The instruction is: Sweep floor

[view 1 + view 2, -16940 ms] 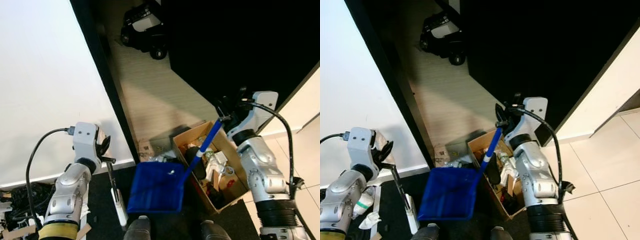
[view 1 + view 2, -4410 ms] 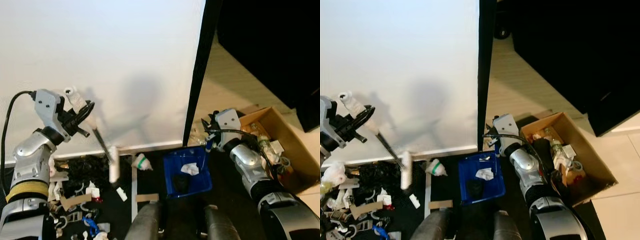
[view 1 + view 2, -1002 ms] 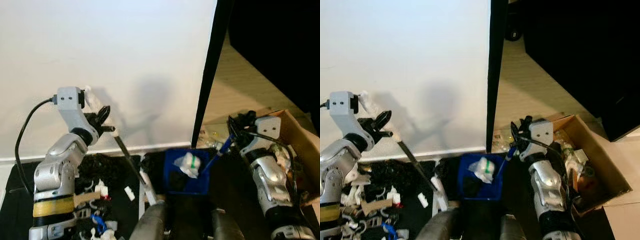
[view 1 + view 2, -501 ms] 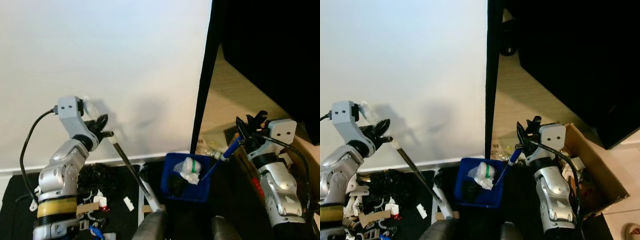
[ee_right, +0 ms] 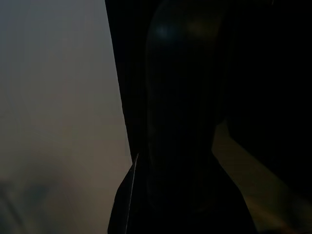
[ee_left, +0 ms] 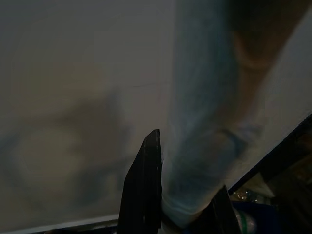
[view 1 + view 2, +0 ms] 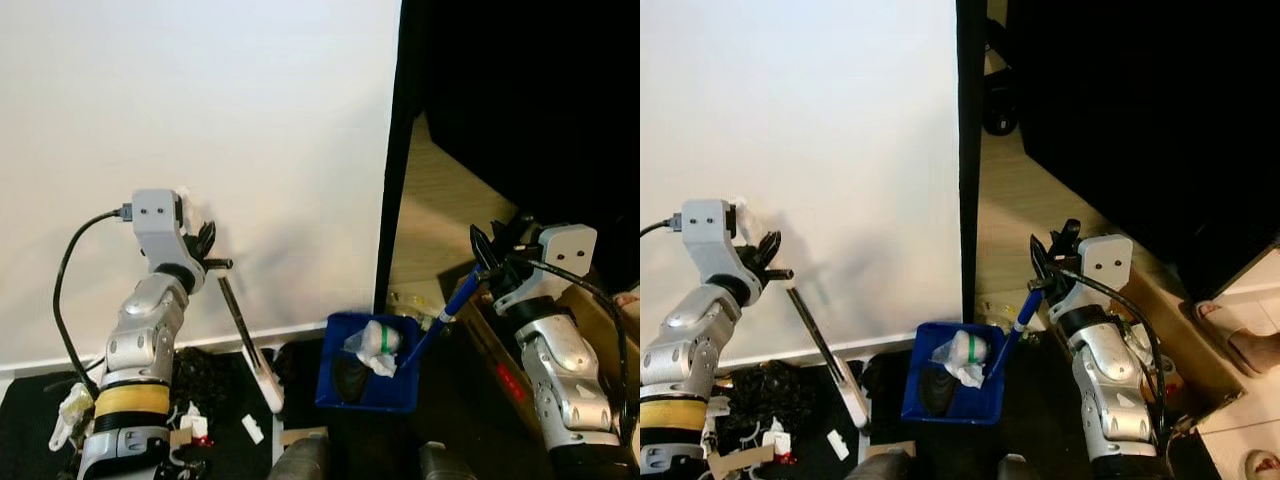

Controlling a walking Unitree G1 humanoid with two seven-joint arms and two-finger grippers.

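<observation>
Left gripper (image 7: 208,262) is raised in front of the white wall (image 7: 200,130), fingers closed around the top of the broom (image 7: 245,335). The broom's dark handle slants down and toward the robot's right; its white head rests on the dark floor (image 7: 455,400) just left of the dustpan (image 7: 372,365). In the left wrist view one black finger (image 6: 144,192) lies against a blurred pale shaft.

Right gripper (image 7: 1042,268) is held up near the black door edge (image 7: 395,150), fingers clamped on the upper end of the dustpan's blue handle (image 7: 1012,325). The handle runs down and to the robot's left into the pan. The right wrist view is very dark; a dark rounded shape sits between the fingers, detail not readable.

The dustpan is blue, sitting low between the two arms, just in front of the door edge. It contains a crumpled white wad with a green band (image 7: 374,340) and a dark lump (image 7: 348,376) beside it.

Litter (image 7: 190,425), white scraps and dark pieces, lies on the floor below the left arm. A cardboard box (image 7: 505,365) sits at the robot's right, partly hidden by the right arm. A person's feet in sandals (image 7: 1240,345) show at the far right on pale tile.
</observation>
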